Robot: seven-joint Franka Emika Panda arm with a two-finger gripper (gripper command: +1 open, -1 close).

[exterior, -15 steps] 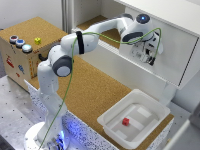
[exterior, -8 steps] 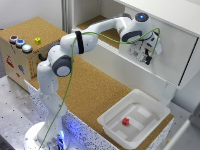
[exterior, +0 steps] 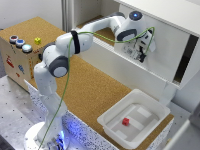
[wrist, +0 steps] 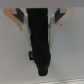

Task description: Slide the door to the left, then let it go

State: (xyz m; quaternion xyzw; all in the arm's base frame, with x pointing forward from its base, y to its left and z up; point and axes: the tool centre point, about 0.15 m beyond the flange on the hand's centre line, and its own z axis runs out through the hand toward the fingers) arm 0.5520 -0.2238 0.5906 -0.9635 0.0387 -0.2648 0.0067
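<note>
The door (exterior: 165,42) is a large white panel at the back of the cork counter, in the exterior view's right half. Its small dark handle (exterior: 142,55) fills the middle of the wrist view as a dark bar (wrist: 39,42). My gripper (exterior: 138,51) is pressed up to the panel and shut on that handle. In the wrist view my gripper (wrist: 40,21) has one pale finger against each side of the bar. A dark gap (exterior: 183,59) shows past the door's edge on the exterior view's right.
A shallow white tray (exterior: 108,120) holding a red cube (exterior: 126,121) sits at the counter's near corner. A cork-covered box (exterior: 17,60) with coloured buttons stands at the exterior view's left. The arm's base (exterior: 47,137) stands on a perforated metal table.
The arm's wrist and gripper have shifted a little toward the exterior view's left along the cabinet, still on the handle. The tray and the box have not moved.
</note>
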